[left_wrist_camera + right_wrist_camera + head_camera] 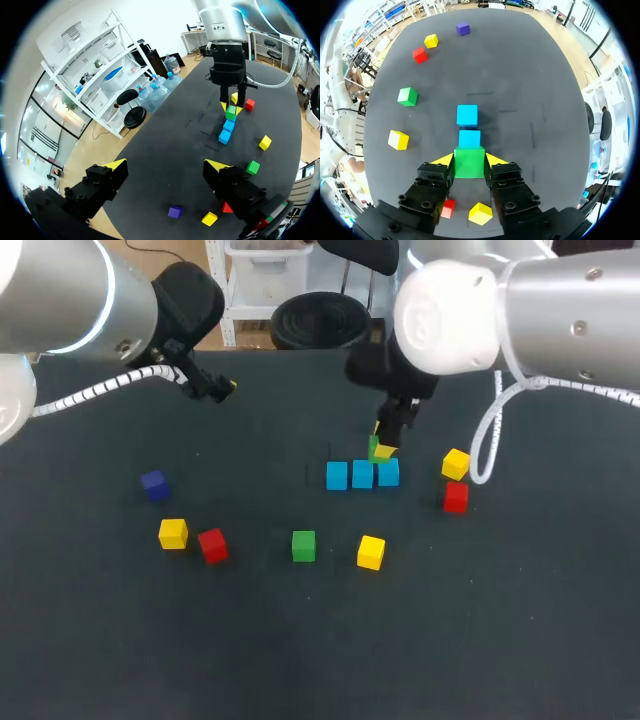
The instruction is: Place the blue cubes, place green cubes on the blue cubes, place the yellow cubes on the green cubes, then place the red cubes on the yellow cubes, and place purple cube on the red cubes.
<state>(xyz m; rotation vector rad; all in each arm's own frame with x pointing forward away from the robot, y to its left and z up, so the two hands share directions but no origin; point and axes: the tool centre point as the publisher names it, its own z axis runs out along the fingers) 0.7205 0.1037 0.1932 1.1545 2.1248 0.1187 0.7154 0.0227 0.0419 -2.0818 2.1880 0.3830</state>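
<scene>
— Where is the green cube?
— Clamped in the right jaws, directly over the end blue cube of the row of three on the bench. Whether the two touch is unclear.
— And the left jaws?
— Spread wide, holding nothing, near the bench's far edge.

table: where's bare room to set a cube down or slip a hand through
Widest bare table is robot-side of the loose green cube and the yellow cube beside it. Another gap lies between the purple cube and the blue cubes. Crowded around the right gripper, shut on the held green cube over them.
</scene>
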